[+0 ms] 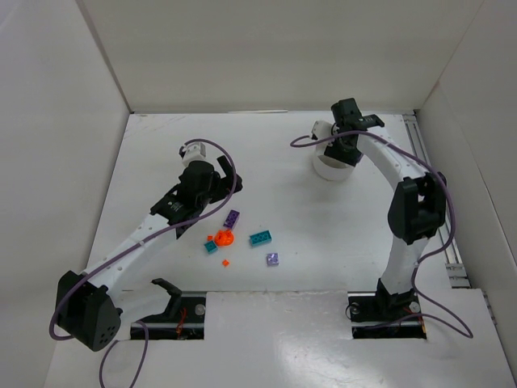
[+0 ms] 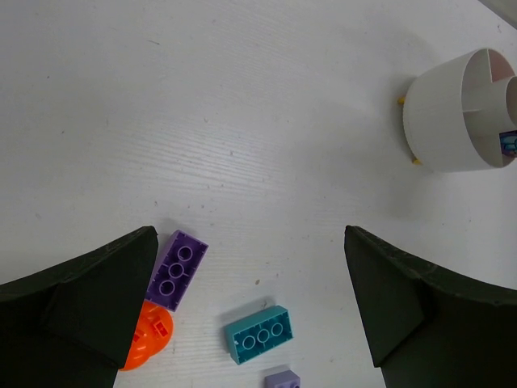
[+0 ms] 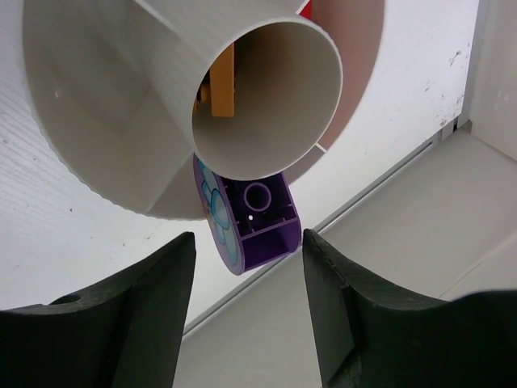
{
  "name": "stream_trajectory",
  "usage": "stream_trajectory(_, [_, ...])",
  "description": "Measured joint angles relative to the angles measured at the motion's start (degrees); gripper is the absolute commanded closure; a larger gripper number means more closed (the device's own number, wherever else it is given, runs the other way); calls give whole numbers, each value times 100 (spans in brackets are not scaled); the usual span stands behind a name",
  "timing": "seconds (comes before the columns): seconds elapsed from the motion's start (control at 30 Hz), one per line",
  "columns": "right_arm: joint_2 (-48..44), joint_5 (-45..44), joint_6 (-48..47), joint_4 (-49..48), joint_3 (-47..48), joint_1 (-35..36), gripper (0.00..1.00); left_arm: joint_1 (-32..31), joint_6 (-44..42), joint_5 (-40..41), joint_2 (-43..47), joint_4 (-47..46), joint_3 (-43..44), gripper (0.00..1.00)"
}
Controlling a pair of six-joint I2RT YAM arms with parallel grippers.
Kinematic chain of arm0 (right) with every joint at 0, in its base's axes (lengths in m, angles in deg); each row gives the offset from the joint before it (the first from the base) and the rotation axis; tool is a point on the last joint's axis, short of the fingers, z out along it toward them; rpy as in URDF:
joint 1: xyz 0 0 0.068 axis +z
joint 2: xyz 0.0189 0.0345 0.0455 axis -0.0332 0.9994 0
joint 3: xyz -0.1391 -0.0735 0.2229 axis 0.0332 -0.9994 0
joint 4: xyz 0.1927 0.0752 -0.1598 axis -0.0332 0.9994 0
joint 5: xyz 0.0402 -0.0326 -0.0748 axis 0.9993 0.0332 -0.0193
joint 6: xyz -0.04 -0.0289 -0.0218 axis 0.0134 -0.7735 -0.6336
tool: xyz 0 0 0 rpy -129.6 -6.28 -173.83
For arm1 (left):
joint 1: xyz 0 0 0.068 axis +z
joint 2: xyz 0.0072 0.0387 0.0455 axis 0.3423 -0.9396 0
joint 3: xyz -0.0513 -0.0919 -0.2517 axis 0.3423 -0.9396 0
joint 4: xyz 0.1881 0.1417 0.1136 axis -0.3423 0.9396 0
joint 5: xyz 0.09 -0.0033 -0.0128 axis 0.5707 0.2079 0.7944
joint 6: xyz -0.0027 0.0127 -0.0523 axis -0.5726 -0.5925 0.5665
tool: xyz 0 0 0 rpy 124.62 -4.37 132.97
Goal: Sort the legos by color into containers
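The white dish (image 1: 329,168) stands at the back right, split into wedges round a central ring (image 3: 266,97). My right gripper (image 1: 349,133) hovers over it, open and empty (image 3: 247,271). A purple piece with a blue flower print (image 3: 257,212) lies in a wedge just beyond its fingertips. An orange-brown piece (image 3: 224,81) sits in the central ring. My left gripper (image 1: 229,182) is open (image 2: 250,259) above loose legos: a purple brick (image 2: 177,269), an orange round piece (image 2: 149,343), a teal brick (image 2: 258,333) and a lilac bit (image 2: 283,379).
In the top view a small teal bit (image 1: 211,247) and a tiny orange bit (image 1: 225,262) lie near the orange piece (image 1: 224,238). White walls close in the table on three sides. A rail (image 1: 428,174) runs along the right edge.
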Motion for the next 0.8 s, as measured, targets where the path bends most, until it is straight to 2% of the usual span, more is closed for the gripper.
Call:
stream_trajectory(0.13, [-155, 94, 81, -201, -210, -24, 38, 0, 0, 0, 0, 2, -4, 0])
stream_trajectory(0.2, [-404, 330, 120, -372, -492, -70, 32, 0, 0, -7, 0, 2, -4, 0])
stream_trajectory(0.33, [-1137, 1268, 168, -815, -1062, -444, 26, 0, -2, -39, 0, 2, -7, 0])
stream_trajectory(0.47, [-1641, 2081, 177, -1235, -1327, -994, 24, 0, -2, -61, 0, 0, -7, 0])
stream_trajectory(0.63, [-1637, 3106, 87, -1620, -1637, -1471, 24, 0, -7, -92, 0, 0, -7, 0])
stream_trajectory(0.8, [-1510, 3928, -61, -1679, -1803, -1646, 23, 0, -7, -146, 0, -2, -7, 0])
